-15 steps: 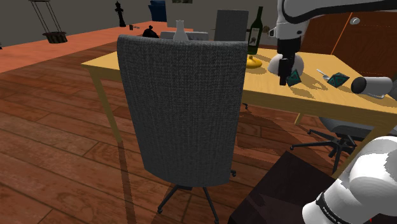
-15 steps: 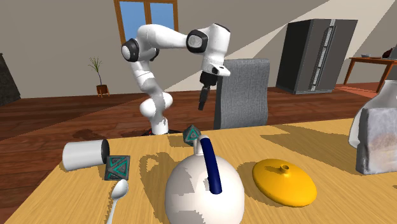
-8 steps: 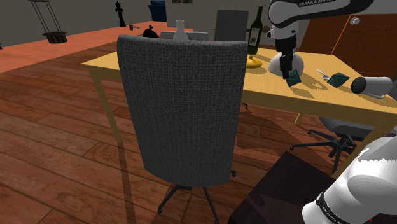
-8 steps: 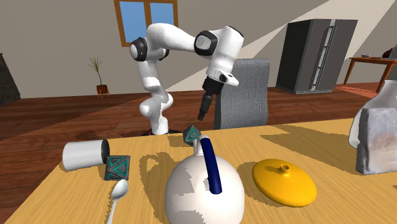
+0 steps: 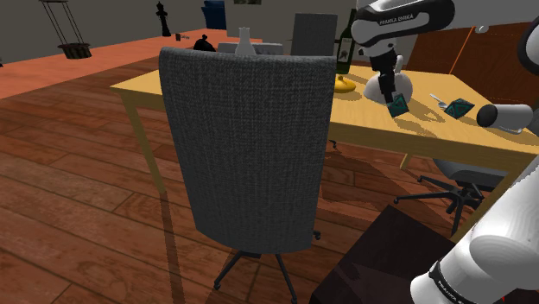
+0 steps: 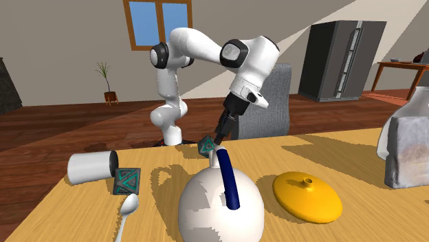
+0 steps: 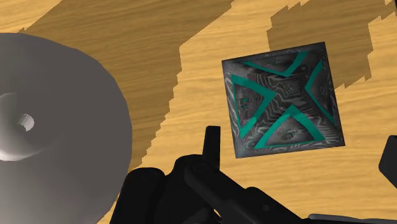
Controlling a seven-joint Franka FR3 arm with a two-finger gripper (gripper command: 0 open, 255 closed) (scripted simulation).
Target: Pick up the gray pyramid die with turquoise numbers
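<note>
**Jaws wide open over the die, nothing gripped**

The gripper (image 6: 220, 135) is seen hanging just over the gray die with turquoise markings (image 7: 283, 102). Its two black fingers (image 7: 212, 143) are spread well apart, one on each side of the die. No contact is made, so nothing is held. The die is sat on the wooden table (image 6: 357, 165), just beside the white teapot (image 6: 220, 206), near the table edge that faces the arm. A second die of the same look (image 6: 126, 181) is parked well apart, next to a white cup (image 6: 91, 167) lying on its side.
</note>
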